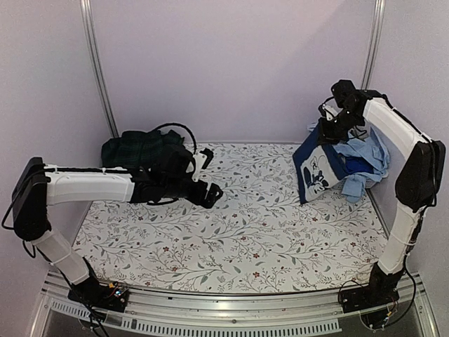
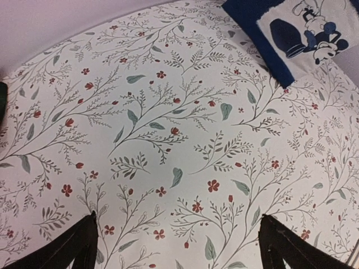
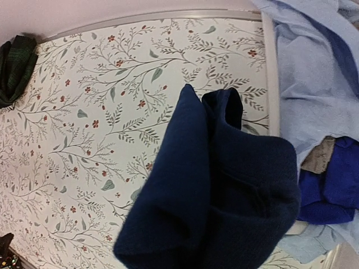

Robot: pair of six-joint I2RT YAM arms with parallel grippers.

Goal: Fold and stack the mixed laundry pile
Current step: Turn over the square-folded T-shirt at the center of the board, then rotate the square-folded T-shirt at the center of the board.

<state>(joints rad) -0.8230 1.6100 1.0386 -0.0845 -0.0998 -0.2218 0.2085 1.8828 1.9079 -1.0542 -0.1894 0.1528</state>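
— What is seen nearest, on the left?
— The left tool [image 2: 180, 246] is held low over the floral sheet [image 1: 238, 239]. Its fingers are spread wide apart and nothing is gripped.
— And behind it?
— The dark green plaid piece [image 1: 137, 149] is bunched at the far left corner, partly hidden by the arm.
— Where is the rest of the laundry found?
— At the far right. A navy T-shirt [image 1: 317, 172] with a cartoon print is clamped in the right tool [image 1: 327, 130] and hung over the sheet. Whether its hem is touching cannot be told. Light blue shirts [image 1: 370, 156] are heaped just behind it.
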